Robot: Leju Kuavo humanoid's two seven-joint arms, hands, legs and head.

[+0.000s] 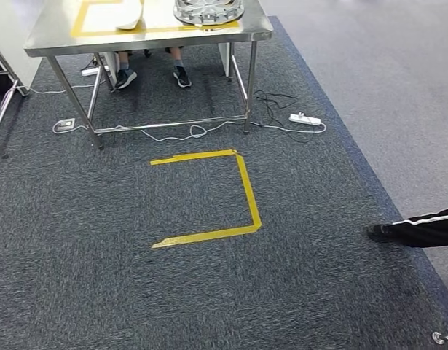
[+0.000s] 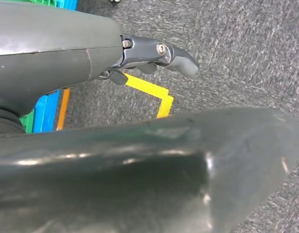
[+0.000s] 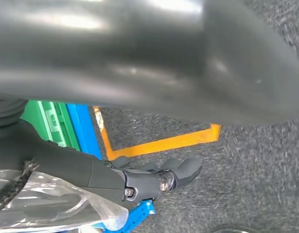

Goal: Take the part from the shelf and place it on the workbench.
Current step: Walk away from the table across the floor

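Dark grey carpet (image 1: 155, 292) fills the room's floor, marked with a three-sided outline of yellow tape (image 1: 232, 197), and beyond it stands a steel surface (image 1: 56, 40) on thin legs, itself carrying a yellow tape rectangle. On that surface, at its far right end, lies the part (image 1: 209, 10), a round silver metal piece cut off by the picture's edge, with a pale curved object (image 1: 130, 18) beside it. Under the surface a seated person's shoes (image 1: 153, 76) show, and white cables run to a power strip (image 1: 305, 119) on the carpet. A person's dark trouser leg and shoe (image 1: 414, 230) reach in from the right. The left hand (image 2: 155, 56) hangs above the carpet, well away from the part, its fingers (image 2: 183, 62) stretched out and holding nothing, with yellow tape and blue and green crates (image 2: 45, 111) beyond it. The right hand (image 3: 155, 177) likewise hangs with fingers extended and empty, above carpet and orange tape (image 3: 166, 143), next to green and blue crates (image 3: 63, 126).
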